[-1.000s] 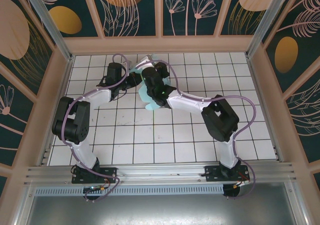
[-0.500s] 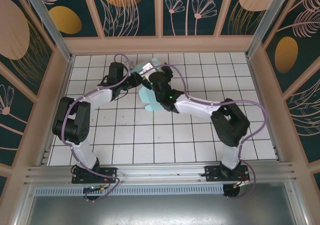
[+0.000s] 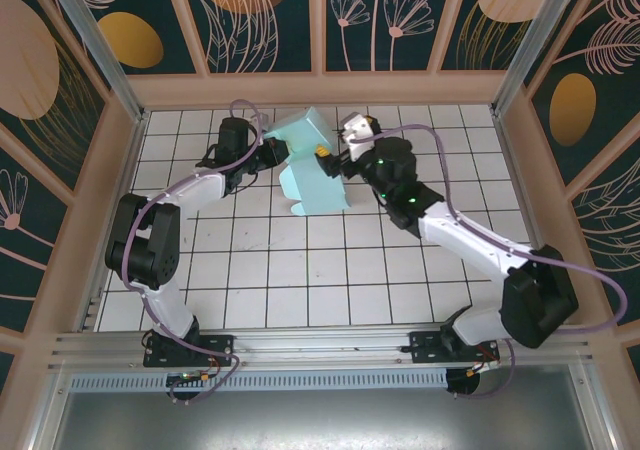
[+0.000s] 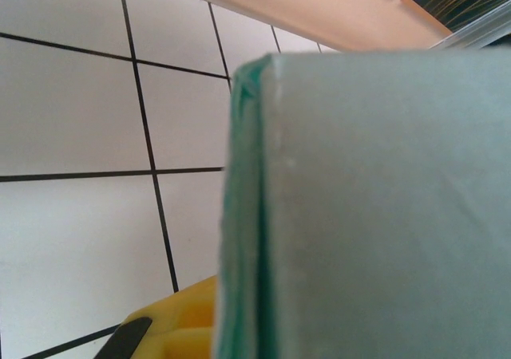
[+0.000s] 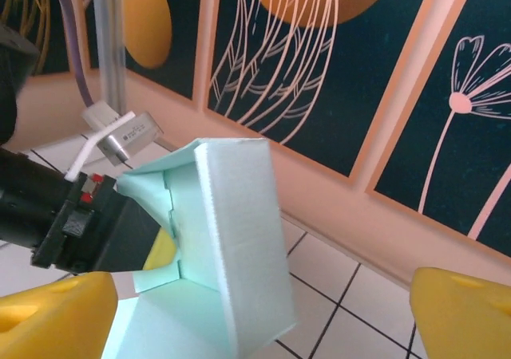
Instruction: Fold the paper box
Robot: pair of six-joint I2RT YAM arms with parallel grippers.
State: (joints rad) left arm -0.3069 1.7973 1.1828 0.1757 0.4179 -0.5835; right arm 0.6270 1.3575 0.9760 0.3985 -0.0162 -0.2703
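— Grip, left side?
— Left gripper (image 3: 276, 154) pinched tight on paper box (image 3: 312, 168), clamping its near edge. Box stands up just right of those fingers, top panel tilted.
— Right side?
— Right gripper (image 3: 333, 160) spread wide, yellow fingers (image 5: 56, 317) well apart. Box sits between them, closer to one finger. Cannot tell if it touches.

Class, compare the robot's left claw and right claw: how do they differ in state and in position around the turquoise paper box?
The left claw is shut on the paper box; the right claw is open, gripping nothing. The left claw meets the box's left edge, the right claw its right side. Both have yellow fingers.
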